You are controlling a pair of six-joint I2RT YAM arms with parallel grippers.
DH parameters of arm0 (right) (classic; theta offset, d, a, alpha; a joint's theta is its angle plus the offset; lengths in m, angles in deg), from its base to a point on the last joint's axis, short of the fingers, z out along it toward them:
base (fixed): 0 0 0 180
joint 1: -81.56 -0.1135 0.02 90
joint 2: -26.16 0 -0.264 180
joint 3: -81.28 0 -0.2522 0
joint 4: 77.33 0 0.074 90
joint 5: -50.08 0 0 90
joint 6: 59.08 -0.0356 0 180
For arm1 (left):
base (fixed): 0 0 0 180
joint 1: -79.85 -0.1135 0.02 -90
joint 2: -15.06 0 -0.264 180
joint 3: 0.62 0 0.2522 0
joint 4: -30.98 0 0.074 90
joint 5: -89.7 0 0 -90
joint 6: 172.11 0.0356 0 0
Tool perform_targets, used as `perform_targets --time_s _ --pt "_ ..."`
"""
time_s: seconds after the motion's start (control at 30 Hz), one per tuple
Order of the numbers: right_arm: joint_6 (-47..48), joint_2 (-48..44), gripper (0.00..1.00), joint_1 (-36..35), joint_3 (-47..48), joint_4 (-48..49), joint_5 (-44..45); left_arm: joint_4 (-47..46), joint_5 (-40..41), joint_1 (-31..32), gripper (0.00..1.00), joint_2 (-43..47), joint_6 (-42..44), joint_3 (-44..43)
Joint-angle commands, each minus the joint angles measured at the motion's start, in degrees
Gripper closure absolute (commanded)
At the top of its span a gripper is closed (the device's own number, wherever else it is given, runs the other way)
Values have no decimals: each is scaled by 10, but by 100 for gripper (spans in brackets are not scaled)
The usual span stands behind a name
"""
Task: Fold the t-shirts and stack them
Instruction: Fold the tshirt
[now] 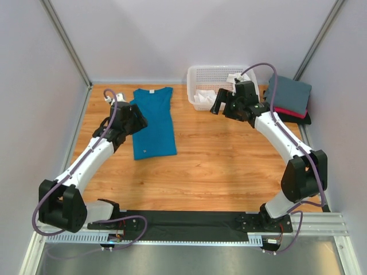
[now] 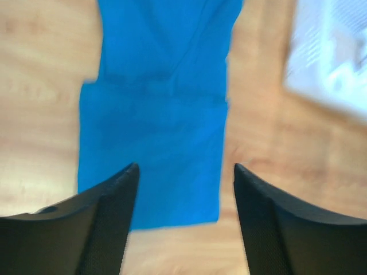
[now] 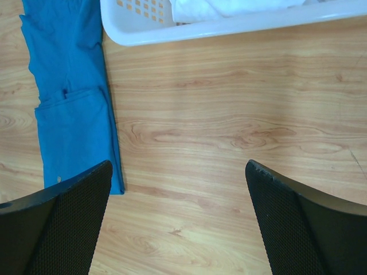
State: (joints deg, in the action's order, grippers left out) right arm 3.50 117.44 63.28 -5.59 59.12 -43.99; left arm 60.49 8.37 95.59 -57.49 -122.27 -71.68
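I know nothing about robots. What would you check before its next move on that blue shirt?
1. The teal t-shirt lies flat on the table: ok.
2. The left tool is open, empty, above it: ok.
3. The right tool is open, empty, over bare table: ok.
4. The folded stack, far right, is tidy: ok.
5. The basket is emptied: not ok, white cloth inside.
6. Gap between left tool and shirt: there is one, but how large, cannot tell.
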Motion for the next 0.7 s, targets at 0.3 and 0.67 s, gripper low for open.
perform_targets --time_s 0.3,0.67 --pt "-10 -34 0 2 -42 0 -4 88 -58 7 37 -57 41 95" --pt "-9 -30 0 2 -38 -9 5 88 -31 14 49 -141 53 50"
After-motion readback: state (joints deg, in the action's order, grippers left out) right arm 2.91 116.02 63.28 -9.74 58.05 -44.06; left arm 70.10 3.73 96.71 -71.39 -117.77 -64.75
